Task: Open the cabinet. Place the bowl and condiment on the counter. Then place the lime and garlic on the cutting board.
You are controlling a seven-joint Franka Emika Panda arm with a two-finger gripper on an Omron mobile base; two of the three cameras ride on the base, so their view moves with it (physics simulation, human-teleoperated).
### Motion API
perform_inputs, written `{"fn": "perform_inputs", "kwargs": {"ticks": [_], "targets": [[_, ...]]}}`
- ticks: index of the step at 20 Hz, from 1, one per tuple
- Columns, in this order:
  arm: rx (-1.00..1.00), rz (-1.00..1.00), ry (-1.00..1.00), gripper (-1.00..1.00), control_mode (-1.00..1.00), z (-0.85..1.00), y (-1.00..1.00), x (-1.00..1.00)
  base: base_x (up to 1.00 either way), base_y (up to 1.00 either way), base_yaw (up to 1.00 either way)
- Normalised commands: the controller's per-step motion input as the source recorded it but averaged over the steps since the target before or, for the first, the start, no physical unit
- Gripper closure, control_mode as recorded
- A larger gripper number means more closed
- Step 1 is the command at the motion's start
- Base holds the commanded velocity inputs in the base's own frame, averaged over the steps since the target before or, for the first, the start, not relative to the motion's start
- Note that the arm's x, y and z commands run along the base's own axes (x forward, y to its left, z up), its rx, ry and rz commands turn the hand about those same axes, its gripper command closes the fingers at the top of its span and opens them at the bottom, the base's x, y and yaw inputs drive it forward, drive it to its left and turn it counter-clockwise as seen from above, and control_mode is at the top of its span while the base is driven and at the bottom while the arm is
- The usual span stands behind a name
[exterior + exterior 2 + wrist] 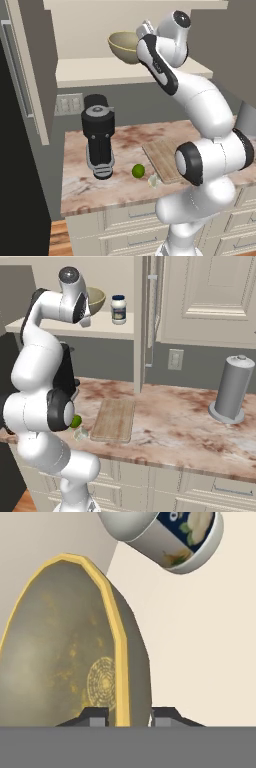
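With cabinet (210, 296) opened, bowl (65, 647) on cabinet shelf (100, 75) is pinched at rim by hand (129, 714). Next: bowl to be lifted out, lowered to worktop (185, 426); condiment (118, 309) waits beside.

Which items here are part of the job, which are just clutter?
Job: cabinet, open; bowl, its rim between the hand's fingers; condiment; counter; lime; garlic; cutting board.

Clutter: black coffee machine; grey paper-towel holder.
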Motion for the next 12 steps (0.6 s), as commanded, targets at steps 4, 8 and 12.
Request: {"fn": "perform_inputs", "kwargs": {"ticks": [4,8,12], "targets": [[0.0,0.0,-0.08,1.0,-1.0,0.0,0.0,-0.64,0.0,0.0,0.0],[0.0,0.0,-0.01,1.0,-1.0,0.0,0.0,-0.61,0.0,0.0,0.0],[0.0,0.0,0.0,1.0,-1.0,0.0,0.0,-0.58,0.0,0.0,0.0]]}}
